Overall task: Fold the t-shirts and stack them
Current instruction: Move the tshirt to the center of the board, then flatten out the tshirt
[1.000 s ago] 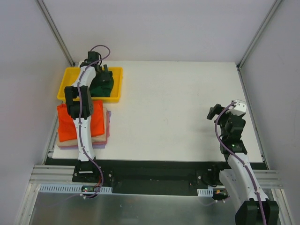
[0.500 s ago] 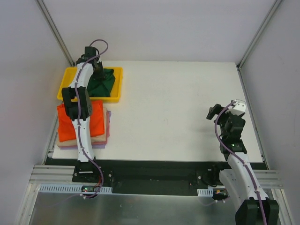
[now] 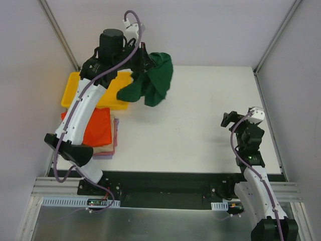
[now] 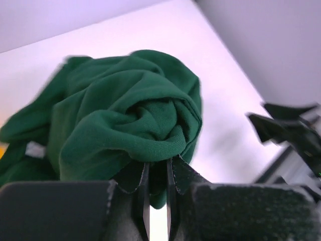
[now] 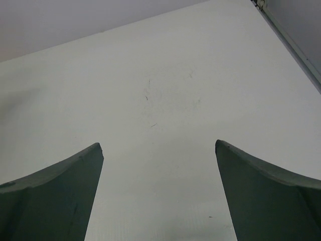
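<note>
A crumpled dark green t-shirt [image 3: 153, 80] hangs in the air above the table's back left, just right of the yellow tray [image 3: 72, 90]. My left gripper [image 3: 142, 63] is shut on a bunched fold of it; in the left wrist view the green t-shirt [image 4: 125, 120] fills the frame above the left gripper [image 4: 158, 168]. A folded stack lies at the left edge with an orange t-shirt [image 3: 98, 125] on top, a beige one and a pale pink-lilac one [image 3: 115, 138] under it. My right gripper [image 5: 159, 148] stands open over bare table, holding nothing.
The yellow tray sits at the back left corner, partly hidden by my left arm [image 3: 83, 108]. Grey walls with metal rails close the table on three sides. My right arm [image 3: 248, 138] stands at the right side of the white table [image 3: 200, 120].
My left gripper closed on the green t-shirt in the tray, then lifted it up and to the right, out over the table. The right arm stayed still.
</note>
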Available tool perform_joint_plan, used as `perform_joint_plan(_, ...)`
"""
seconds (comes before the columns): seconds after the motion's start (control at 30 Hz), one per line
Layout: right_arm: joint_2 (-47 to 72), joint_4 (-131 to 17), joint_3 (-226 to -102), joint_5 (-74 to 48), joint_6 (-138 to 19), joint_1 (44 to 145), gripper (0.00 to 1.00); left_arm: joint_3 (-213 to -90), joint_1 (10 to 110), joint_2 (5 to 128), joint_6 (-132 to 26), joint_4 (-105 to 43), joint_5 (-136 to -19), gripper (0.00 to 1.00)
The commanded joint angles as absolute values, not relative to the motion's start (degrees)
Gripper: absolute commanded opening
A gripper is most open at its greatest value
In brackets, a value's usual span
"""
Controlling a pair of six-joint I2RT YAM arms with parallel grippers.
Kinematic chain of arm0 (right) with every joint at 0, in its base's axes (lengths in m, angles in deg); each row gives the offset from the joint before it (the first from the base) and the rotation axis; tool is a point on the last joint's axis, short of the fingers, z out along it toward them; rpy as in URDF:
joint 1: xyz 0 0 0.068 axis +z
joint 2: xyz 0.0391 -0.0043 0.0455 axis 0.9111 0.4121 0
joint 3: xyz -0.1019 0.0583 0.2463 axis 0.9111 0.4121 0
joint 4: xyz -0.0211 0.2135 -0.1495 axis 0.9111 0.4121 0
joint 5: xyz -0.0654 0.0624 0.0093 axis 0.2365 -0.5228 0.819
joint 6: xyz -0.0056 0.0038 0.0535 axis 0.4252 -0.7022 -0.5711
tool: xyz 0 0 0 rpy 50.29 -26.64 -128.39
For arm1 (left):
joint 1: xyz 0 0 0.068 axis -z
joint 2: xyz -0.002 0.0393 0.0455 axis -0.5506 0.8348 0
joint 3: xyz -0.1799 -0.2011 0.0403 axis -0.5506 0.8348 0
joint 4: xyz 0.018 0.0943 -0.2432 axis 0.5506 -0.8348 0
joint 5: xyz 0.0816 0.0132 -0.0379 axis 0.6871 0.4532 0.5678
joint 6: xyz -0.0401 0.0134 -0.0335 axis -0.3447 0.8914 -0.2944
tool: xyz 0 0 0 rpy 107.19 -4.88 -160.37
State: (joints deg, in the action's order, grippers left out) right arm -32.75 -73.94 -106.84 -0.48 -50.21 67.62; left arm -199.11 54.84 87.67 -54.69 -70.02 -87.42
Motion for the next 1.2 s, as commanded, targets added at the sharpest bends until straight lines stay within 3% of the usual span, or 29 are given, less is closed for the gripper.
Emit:
perform_joint_plan(0.0,-35.0,-78.8,-106.6,0.0,-51.4,67.4,0.96,-196.6,61.5,84.6,-57.6,-68.7,-90.6,0.0)
perform_joint_plan(0.17,-37.7,-78.8,-105.6,2.4,-51.7,67.4,0.96,-198.2,68.2,87.6,-58.8,-67.4,-90.3,0.0)
perform_joint_plan(0.27,-39.2,-78.4,-105.1,5.2,-52.1,67.4,0.96,-194.2,68.3,88.9,-59.6,-67.5,-83.3,0.0)
perform_joint_plan(0.37,-39.2,-78.3,-105.1,4.1,-52.8,67.4,0.96,-186.9,68.2,89.7,-59.3,-67.4,-74.5,0.35)
perform_joint_plan(0.47,-35.2,-76.7,-107.2,2.0,-52.9,67.3,0.96,-177.7,68.2,89.2,-61.7,-67.2,-68.0,0.79)
perform_joint_plan(0.53,-30.3,-72.6,-110.3,1.2,-52.9,67.4,0.96,-170.9,68.2,87.6,-64.1,-66.0,-63.7,0.96)
perform_joint_plan(0.57,-28.0,-69.9,-112.6,0.1,-52.9,67.4,0.96,-167.1,68.2,86.3,-65.2,-65.2,-61.3,0.99)
perform_joint_plan(0.77,-18.4,-58.1,-120.3,-6.8,-52.8,72.1,0.96,-145.3,66.7,73.1,-69.3,-58.5,-57.3,0.99)
perform_joint_plan(0.93,-19.6,-49.4,-121.5,1.3,-54.8,84.0,0.96,-128.1,65.8,59.8,-70.2,-47.3,-60.9,0.99)
perform_joint_plan(1.17,-21.6,-44.4,-120.6,1.7,-57.9,106.5,0.96,-119.3,65.0,51.4,-72.8,-46.6,-60.3,0.99)
